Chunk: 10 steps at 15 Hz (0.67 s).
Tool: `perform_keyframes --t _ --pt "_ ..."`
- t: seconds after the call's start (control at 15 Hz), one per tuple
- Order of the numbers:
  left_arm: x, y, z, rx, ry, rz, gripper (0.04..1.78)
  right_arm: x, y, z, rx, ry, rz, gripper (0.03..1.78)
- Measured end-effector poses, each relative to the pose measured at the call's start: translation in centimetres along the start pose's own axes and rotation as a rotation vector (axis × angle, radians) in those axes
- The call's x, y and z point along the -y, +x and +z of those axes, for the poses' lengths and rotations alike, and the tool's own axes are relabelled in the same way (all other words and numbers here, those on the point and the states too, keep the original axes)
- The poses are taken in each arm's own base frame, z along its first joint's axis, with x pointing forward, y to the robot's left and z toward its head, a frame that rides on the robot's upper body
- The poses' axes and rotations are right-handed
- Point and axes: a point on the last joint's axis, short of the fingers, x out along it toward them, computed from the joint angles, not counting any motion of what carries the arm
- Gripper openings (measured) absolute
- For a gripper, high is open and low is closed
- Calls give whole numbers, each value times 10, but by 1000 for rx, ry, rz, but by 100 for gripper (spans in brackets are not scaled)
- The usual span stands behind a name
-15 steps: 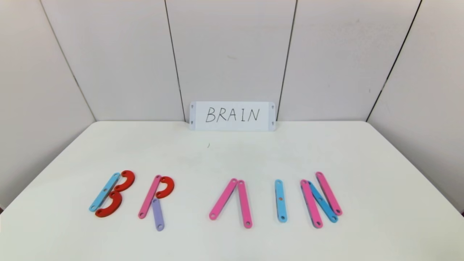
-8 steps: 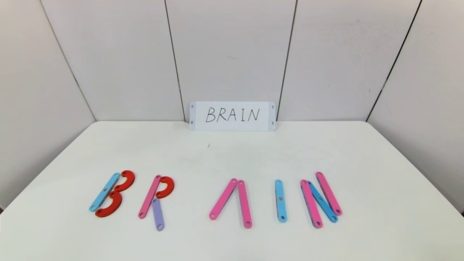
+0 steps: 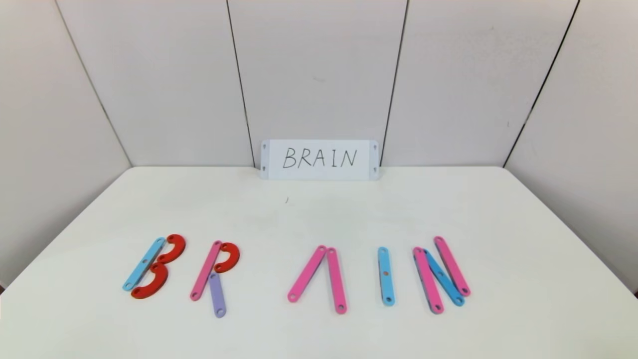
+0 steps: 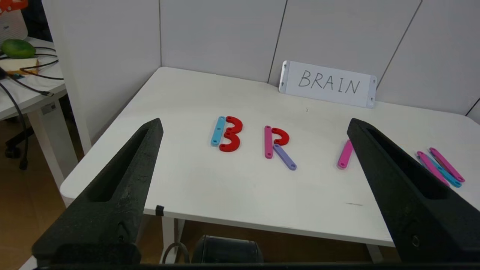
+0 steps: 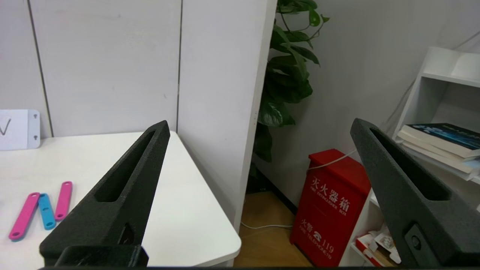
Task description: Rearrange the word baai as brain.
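While both arms hang back off the near edge of the white table (image 3: 319, 219), the plastic letters lie in a row across its near half, spelling B, R, A, I and N. The left gripper (image 4: 255, 123) is held high before the table's near left edge, fingers (image 4: 112, 195) spread wide with nothing between them; seen through the gap between them are the B (image 4: 227, 133), made of a blue strip with two red curves touching it, and the R (image 4: 277, 146), a pink strip with one red curve at its top and a purple strip (image 3: 217, 295) slanting from it. One finger hides most of the A (image 3: 319, 279), two pink strips meeting at the top with no crossbar. Beyond that finger, away from the gap, lies the N (image 3: 441, 274), two pink strips with a blue one slanting between them, and the single blue strip of the I (image 3: 385, 275) sits between A and N. The right gripper (image 5: 258, 127) hangs off the table's right side, fingers (image 5: 120, 195) likewise wide and empty; outside the gap, beyond one finger, the N shows again. Between these fingers stand a potted plant (image 5: 288, 75) and a red box (image 5: 333, 202). A white card (image 3: 319, 159) with BRAIN handwritten leans against the wall at the table's far edge.
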Motion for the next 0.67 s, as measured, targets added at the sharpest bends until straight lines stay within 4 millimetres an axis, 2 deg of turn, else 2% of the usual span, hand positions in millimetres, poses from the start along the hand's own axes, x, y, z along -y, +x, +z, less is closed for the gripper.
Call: perform_keyframes --t 0.13,0.33,0.47,0.67 --pt "1 7 -4 6 0 -59 173 -8 11 -8 -45 -11 35 169" --pt "2 37 -18 -19 6 -130 173 -29 41 -31 -123 38 107 169" --pt "1 64 -33 -30 33 -134 173 -49 68 -57 -172 61 137 169" --pt "-1 100 -57 21 99 -144 173 -78 102 -108 -195 48 166 169"
